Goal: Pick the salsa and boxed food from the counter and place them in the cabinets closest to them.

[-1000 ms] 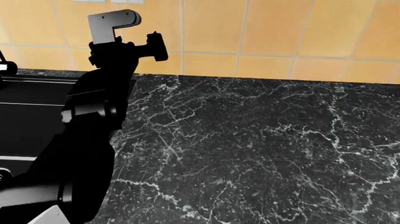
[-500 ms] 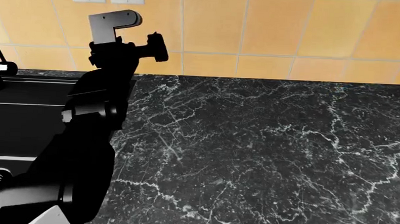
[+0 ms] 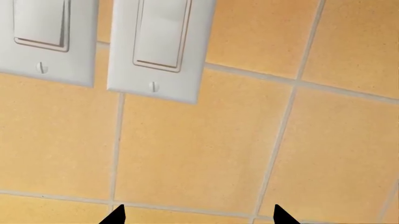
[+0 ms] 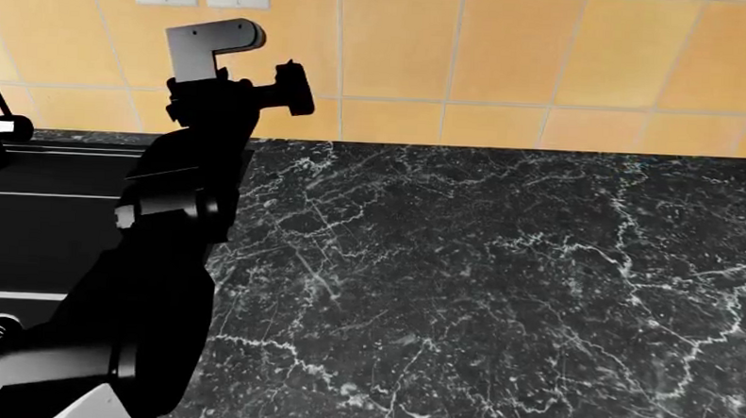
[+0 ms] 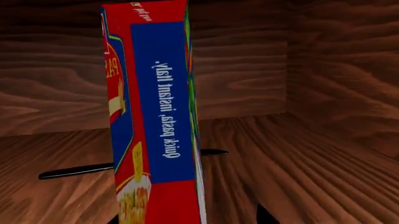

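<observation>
**Boxed food inside the wooden cabinet**

The blue cardboard box with red edges [image 5: 159, 116] stood inside a dark wooden cabinet [image 5: 324, 70], just in front of the right gripper [image 5: 187, 219]; one dark fingertip showed on each side of the box's lower end. The left gripper [image 3: 196, 215] was spread wide with nothing between its tips, raised toward the orange tiled wall [image 3: 206, 154] near two white light switches [image 3: 159, 46]. Below, the black marble-look bench [image 4: 496, 290] lay beside a dark sink [image 4: 45, 223].
</observation>
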`<state>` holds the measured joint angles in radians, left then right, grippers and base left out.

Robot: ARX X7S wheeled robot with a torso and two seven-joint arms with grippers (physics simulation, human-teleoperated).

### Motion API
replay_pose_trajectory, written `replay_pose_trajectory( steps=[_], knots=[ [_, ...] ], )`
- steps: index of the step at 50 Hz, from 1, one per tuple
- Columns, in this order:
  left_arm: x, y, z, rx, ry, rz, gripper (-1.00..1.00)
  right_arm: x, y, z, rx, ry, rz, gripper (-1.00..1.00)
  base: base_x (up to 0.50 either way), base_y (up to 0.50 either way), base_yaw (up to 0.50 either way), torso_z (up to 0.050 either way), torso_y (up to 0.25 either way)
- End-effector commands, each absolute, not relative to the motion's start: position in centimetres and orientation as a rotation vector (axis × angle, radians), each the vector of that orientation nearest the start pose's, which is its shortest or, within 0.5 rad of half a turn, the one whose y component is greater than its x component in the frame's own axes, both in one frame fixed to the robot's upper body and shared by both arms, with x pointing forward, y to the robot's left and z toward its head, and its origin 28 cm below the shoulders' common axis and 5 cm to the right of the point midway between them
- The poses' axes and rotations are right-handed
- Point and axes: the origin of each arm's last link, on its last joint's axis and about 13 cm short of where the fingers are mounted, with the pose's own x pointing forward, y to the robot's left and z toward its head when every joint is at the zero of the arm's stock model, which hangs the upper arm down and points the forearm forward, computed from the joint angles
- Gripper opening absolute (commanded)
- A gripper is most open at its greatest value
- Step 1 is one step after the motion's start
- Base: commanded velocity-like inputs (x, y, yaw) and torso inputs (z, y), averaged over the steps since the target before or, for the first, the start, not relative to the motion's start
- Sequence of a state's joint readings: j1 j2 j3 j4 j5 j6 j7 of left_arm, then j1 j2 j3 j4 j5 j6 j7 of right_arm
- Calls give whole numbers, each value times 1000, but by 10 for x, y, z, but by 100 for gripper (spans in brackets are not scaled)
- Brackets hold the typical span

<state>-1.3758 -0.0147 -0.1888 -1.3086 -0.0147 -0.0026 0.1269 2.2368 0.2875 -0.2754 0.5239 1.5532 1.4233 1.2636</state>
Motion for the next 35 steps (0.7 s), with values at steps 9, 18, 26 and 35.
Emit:
replay_pose_trajectory(
  steps=[9,18,26,35],
  knots=[
    [438,215,213,-181,-84,-73,100,211,-80,540,-7,-125,-13,100,0,0,0,-2,0],
    [438,215,212,-177,-83,-75,100,190,-74,553,-42,-227,21,100,0,0,0,0,0],
    [438,215,212,-177,-81,-76,100,173,-70,562,-80,-299,15,100,0,0,0,0,0],
    [438,215,212,-171,-80,-77,100,167,-78,563,-93,-310,-30,100,0,0,0,0,0]
  ],
)
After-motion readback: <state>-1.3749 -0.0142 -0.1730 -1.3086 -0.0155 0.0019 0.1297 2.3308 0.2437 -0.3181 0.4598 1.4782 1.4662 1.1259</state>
